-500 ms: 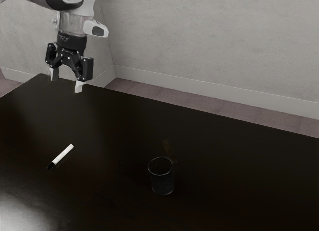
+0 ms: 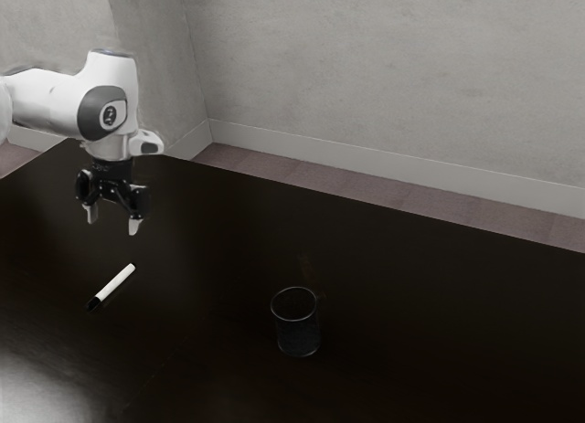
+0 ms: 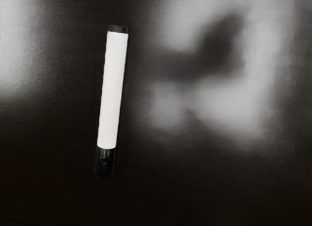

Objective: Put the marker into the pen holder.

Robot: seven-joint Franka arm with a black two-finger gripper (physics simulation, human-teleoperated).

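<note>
My gripper hangs above the dark table at the exterior view's left, fingers apart with nothing between them. Below it a white marker with a black cap lies flat on the tabletop, not touched by the gripper. In the wrist view the marker shows whole, its black cap at one end and a short black tip at the other. The pen holder, a dark round cup with a thin rim, stands upright toward the exterior view's right from the marker; its inside looks dark.
The dark, glossy table extends under everything, with its far edge along the floor and a grey wall behind. A faint brownish patch shows on the tabletop just behind the pen holder. Blurred reflections lie beside the marker in the wrist view.
My gripper has come down a good way toward the table and the marker, staying open. The marker and the pen holder have not moved.
</note>
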